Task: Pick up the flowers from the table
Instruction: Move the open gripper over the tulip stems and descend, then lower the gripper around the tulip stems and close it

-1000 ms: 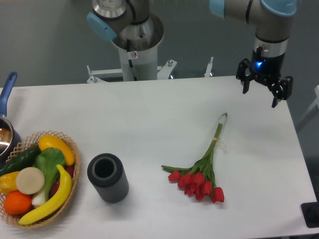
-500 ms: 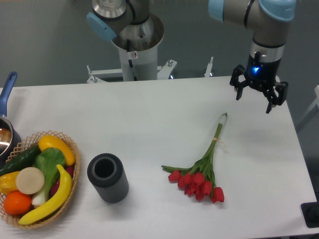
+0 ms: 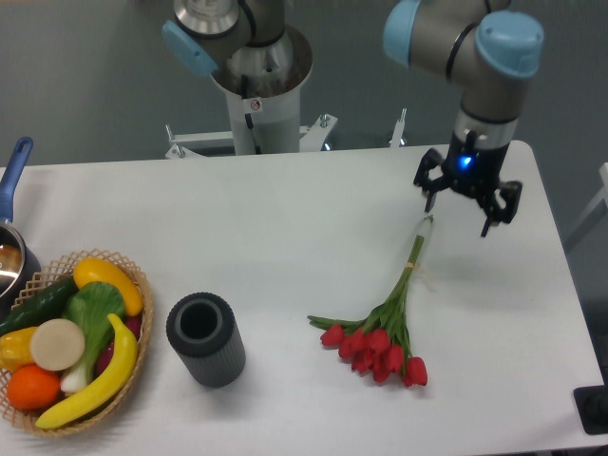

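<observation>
Hovering with fingers spread, the black two-finger gripper (image 3: 461,209) risks pinching only the stem tip: the red tulip bunch with thin green stems (image 3: 388,312) lies at 7 o'clock on the white tabletop (image 3: 285,237).

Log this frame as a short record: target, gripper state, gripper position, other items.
target: bunch of red tulips with green stems, lying flat on the white table
gripper state: two-finger gripper open, holding nothing
gripper position: near the stem tips, not touching
other items: dark grey ribbed cylinder; wicker basket of fruit and vegetables; blue-handled pot
</observation>
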Motion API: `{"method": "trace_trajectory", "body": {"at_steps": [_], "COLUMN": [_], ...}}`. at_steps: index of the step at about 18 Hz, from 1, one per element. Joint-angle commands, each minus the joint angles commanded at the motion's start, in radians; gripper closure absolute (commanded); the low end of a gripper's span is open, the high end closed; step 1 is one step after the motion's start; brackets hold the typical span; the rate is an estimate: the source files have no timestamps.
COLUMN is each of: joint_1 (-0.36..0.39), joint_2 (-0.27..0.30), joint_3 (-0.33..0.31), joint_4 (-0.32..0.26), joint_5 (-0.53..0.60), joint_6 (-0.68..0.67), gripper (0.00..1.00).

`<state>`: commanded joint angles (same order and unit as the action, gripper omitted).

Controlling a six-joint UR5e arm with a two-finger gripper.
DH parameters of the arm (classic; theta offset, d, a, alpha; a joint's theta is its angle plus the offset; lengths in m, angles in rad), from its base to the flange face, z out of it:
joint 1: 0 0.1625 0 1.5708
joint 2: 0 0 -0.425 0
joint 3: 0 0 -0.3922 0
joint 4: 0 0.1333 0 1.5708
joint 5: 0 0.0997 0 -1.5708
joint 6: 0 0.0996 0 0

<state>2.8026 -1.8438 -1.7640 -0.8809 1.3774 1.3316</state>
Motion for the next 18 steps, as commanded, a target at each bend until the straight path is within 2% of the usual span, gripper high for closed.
{"method": "trace_trajectory", "body": {"at_steps": [1, 4, 7, 18], "joint_1": [0.000, -0.008, -0.040, -0.077], "joint_2": [-0.003, -0.012, -0.032, -0.141], "joint_3": [-0.014, -0.038, -0.064, -0.031], "joint_4": [0.019, 0.023, 0.025, 0.028], "joint_5": [0.017, 0.019, 0.015, -0.005], "joint_6": [-0.005, -0.023, -0.107, -0.146], "gripper": [0.00, 0.00, 0.00, 0.00]}}
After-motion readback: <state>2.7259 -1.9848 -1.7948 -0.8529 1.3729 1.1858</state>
